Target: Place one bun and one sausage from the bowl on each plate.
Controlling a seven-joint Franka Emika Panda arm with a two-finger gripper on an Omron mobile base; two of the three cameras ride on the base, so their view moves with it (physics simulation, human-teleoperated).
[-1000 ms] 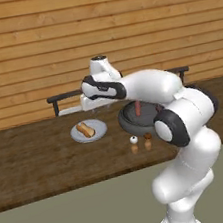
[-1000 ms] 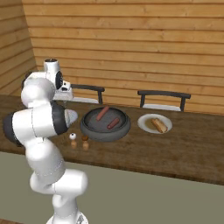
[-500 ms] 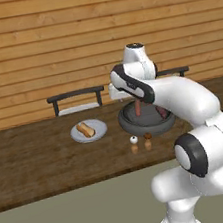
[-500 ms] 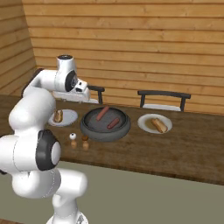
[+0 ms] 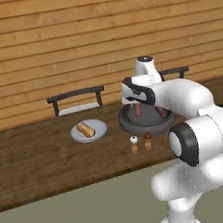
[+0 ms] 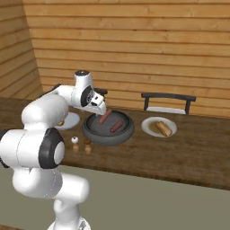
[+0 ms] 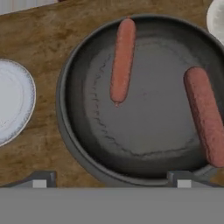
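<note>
So the dark-grey bowl point(image 7: 144, 100) sits on the wooden counter point(image 7: 43, 39) with two sausages in it. In the hand view the thinner sausage point(image 7: 122, 59) lies in the bowl's upper-left part, long axis running roughly 12 to 6 with a slight lean, its tapered end pointing down toward 6-7 o'clock. The thicker sausage point(image 7: 204, 114) is over at the bowl's 3 o'clock side, long axis from about 11 to 5. They're well apart, not touching.

One light-grey plate point(image 7: 11, 103) is at the bowl's 9 o'clock in the hand view, just beside it. In the right base view another plate point(image 6: 158, 126) at the bowl's 3 o'clock has a bun point(image 6: 164, 128) on it, long axis going about 10 to 4.

The gripper point(image 7: 109, 179) hovers above the bowl's near rim, fingers spread about as wide as they go, nothing in them. Small salt and pepper shakers point(image 6: 81, 143) stand on the counter just in front of the bowl.

Compared with a second ago: the arm has swung from over the far plate across to the bowl, and the hand now points down into it. Sausages and bun haven't budged.
</note>
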